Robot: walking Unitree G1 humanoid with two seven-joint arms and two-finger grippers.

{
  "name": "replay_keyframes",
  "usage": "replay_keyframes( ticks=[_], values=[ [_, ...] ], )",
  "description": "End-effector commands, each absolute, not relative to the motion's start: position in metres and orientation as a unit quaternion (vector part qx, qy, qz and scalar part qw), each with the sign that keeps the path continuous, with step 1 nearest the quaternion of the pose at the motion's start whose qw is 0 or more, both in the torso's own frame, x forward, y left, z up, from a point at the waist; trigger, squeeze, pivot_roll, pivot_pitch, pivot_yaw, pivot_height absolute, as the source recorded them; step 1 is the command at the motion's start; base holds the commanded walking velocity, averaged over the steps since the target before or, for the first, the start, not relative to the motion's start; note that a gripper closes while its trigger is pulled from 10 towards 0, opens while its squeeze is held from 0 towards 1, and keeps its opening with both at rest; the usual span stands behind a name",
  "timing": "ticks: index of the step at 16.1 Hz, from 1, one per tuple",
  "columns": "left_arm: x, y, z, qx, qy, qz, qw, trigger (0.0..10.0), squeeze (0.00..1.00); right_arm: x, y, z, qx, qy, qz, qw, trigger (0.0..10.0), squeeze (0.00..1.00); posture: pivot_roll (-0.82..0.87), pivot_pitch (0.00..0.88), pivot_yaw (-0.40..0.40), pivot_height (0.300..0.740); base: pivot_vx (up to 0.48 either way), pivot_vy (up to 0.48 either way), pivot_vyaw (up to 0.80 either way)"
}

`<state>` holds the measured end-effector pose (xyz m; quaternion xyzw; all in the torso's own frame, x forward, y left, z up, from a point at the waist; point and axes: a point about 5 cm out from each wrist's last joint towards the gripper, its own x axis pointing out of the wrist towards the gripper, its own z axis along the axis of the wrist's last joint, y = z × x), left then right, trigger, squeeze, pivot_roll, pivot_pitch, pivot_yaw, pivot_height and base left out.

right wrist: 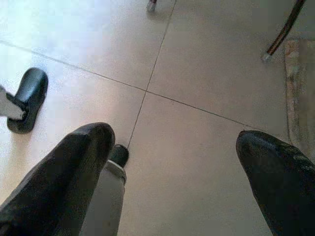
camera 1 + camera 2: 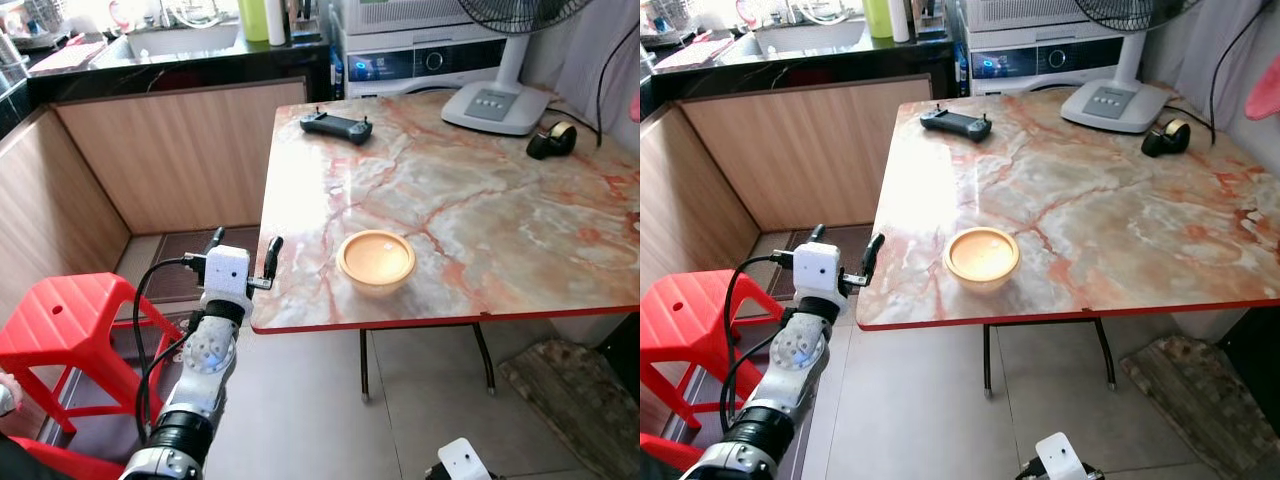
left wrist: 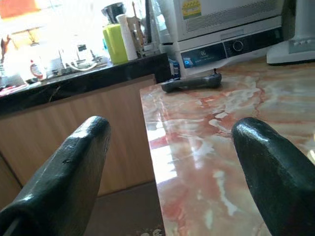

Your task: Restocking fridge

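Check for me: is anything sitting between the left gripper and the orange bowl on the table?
Nothing visible does. The left gripper is raised, open, at the table's near left edge, and the orange bowl sits to its right near the front edge, with only bare marble top between them. The black controller lies far back.

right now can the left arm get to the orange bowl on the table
Probably yes: the left gripper is open at the table's near corner, and the bowl sits near that edge with nothing between them.

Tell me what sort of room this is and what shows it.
Most likely a home kitchen or utility area: a dark counter with a sink, a front-loading washing machine behind the marble-patterned table, and a bowl on that table.
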<state>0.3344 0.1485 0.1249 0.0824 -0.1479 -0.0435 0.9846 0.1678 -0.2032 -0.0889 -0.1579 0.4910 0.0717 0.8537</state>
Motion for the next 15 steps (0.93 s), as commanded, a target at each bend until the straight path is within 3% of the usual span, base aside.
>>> replay_keyframes(
  ticks=[1,3,13,15],
  values=[
    [0.3366,0.1526,0.1275,0.09,-0.145,-0.043,0.984,10.0,0.0,0.1682,-0.2008,-0.0889,-0.142,0.486,0.062,0.86,10.0,0.0,0.0,0.0,0.061,0.74,0.0,0.0,-0.46],
    [0.3369,0.1535,0.1276,0.082,-0.143,-0.042,0.985,10.0,0.0,0.1677,-0.2009,-0.0891,-0.133,0.487,0.058,0.861,10.0,0.0,0.01,0.0,0.059,0.74,0.0,0.0,-0.8],
    [0.3363,0.1517,0.1284,0.066,-0.133,-0.062,0.987,10.0,0.0,0.1674,-0.2022,-0.0889,-0.116,0.483,0.039,0.867,10.0,0.0,0.01,0.0,0.057,0.74,0.267,0.0,0.0],
    [0.3359,0.1508,0.1287,0.066,-0.131,-0.068,0.987,10.0,0.0,0.1674,-0.2023,-0.089,-0.117,0.485,0.041,0.866,10.0,0.0,0.01,0.0,0.056,0.74,0.315,0.0,-0.63]
  ],
)
